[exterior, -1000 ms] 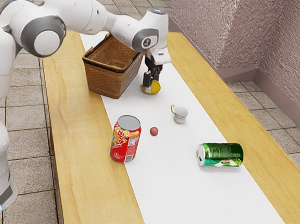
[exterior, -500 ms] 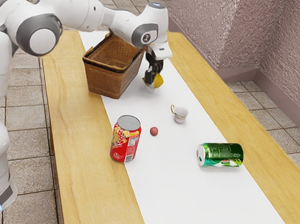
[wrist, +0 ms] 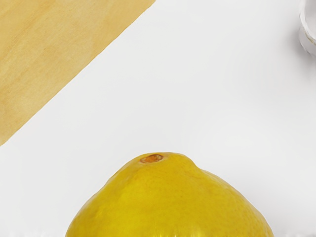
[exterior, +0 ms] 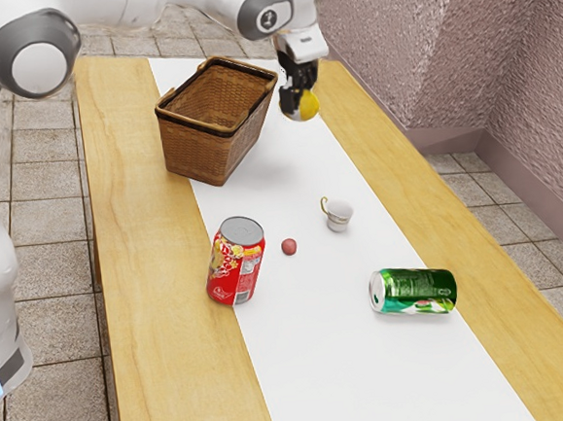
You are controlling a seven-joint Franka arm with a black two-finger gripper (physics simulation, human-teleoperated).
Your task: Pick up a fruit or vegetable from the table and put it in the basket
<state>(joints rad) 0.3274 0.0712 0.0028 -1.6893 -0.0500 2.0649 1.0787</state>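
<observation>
The lemon (exterior: 309,106) hung under the hand, lifted off the white runner (exterior: 342,362), with the gripper (exterior: 298,102) closed on it, its two fingers parted by no more than the fruit's width. I judged the pick done and the carry to the basket still to come.

The grip was the first worry: on a smooth, tapering skin, a fast swing could have made the lemon twist or slip out.

Just beside the gripper, toward the exterior view's left, stood the wicker basket (exterior: 199,149). Its raised rim was the next hazard: too low a crossing could have knocked the fruit loose or tipped the basket, and letting go short of the opening would have dropped the lemon outside.

From the gripper toward the camera's side of the table (exterior: 150,279) came the teacup (exterior: 337,213), then a small red fruit (exterior: 289,247). A dropped lemon might have rolled into either. Farther from the gripper, the upright red soda can (exterior: 235,263) and the green can (exterior: 415,291) on its side seemed little threatened.
</observation>
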